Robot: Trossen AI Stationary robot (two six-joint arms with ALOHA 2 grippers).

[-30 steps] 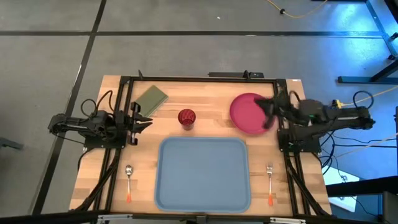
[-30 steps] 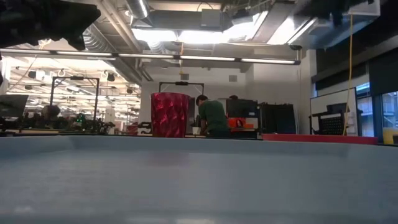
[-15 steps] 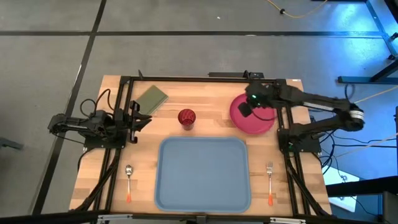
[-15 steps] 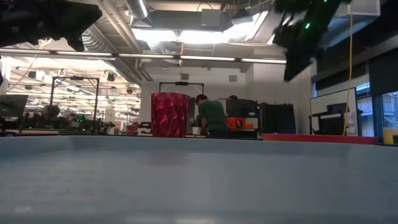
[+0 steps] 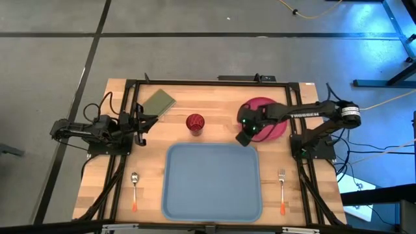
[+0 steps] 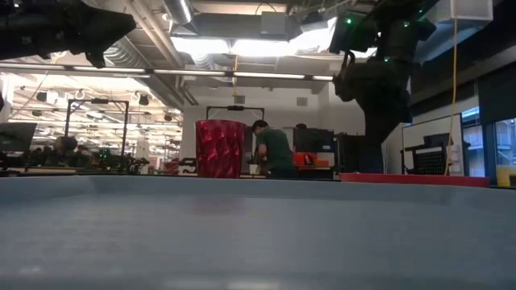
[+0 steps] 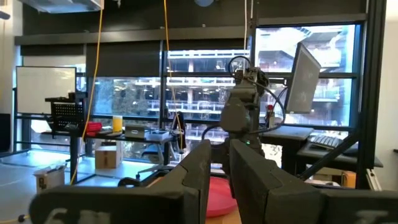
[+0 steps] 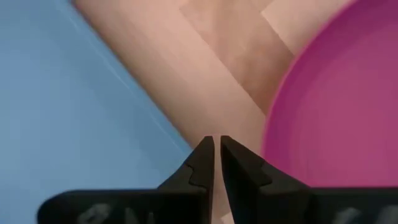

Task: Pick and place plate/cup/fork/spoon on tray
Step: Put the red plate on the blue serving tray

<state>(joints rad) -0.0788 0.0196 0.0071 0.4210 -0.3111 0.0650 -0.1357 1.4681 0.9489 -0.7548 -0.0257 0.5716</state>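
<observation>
The pink-red plate (image 5: 268, 119) lies flat on the table at the far right. My right gripper (image 5: 243, 139) is shut and empty, pointing down over the bare wood between the plate's left rim (image 8: 323, 112) and the light blue tray's (image 5: 211, 182) far right corner (image 8: 74, 124). The dark red cup (image 5: 195, 123) stands upright beyond the tray. The spoon (image 5: 134, 190) lies left of the tray, the fork (image 5: 282, 190) right of it. My left gripper (image 5: 155, 123) is slightly open and empty at the table's left.
An olive-green flat rectangle (image 5: 157, 103) lies at the far left. Black frame rails (image 5: 208, 82) run along the table's edges. Bare wood lies between cup and plate. A person (image 6: 274, 153) stands far off in the room.
My right arm has reached out from the table's right edge across the plate toward the left, and its gripper has come down over the plate's left rim by the tray's far right corner. The plate has stayed in place.
</observation>
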